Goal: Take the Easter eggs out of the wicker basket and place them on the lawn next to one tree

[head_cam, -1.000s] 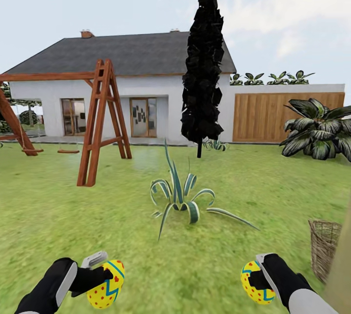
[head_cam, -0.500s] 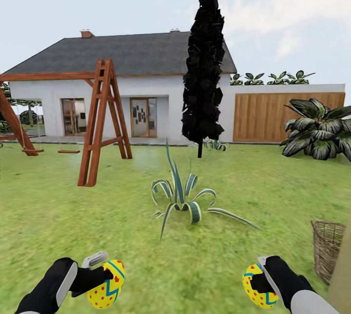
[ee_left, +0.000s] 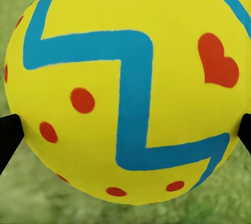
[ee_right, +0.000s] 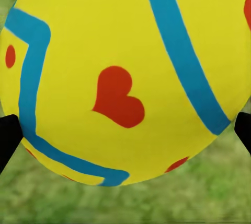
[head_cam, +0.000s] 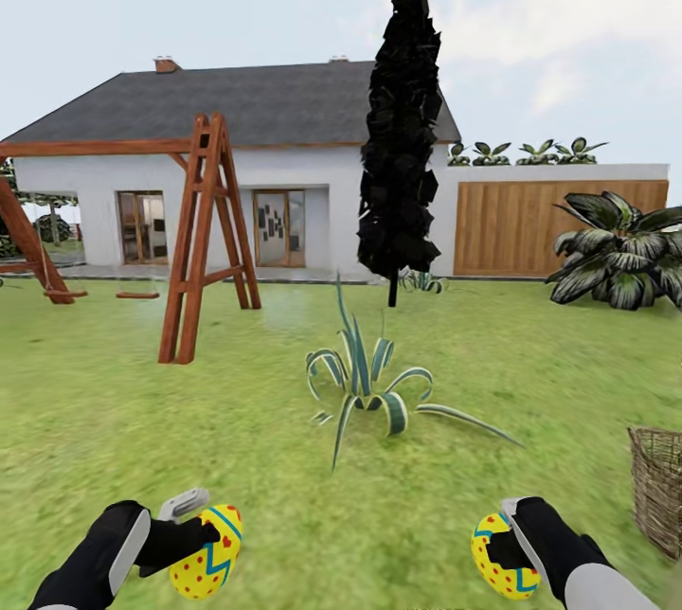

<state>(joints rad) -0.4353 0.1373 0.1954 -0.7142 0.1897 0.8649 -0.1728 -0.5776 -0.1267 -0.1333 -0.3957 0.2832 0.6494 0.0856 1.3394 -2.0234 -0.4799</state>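
Each gripper, left (head_cam: 194, 534) and right (head_cam: 502, 544), has its fingers clamped on an egg. Neither egg is placed yet; the basket (head_cam: 658, 487) sits on the lawn (head_cam: 284, 458) nearby, its inside hidden.

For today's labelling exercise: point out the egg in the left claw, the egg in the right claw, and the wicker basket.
Left egg (head_cam: 207, 554), head view, its dotted yellow side.
Right egg (head_cam: 499, 561), head view, its dotted lower shell.
Wicker basket (head_cam: 658, 487), head view, its woven wall.

Both forearms are glossy black with pale grey panels along their sides. The left claw (head_cam: 194, 534) has a light grey finger over a black one. The right claw (head_cam: 507, 534) is black with a grey-edged finger.
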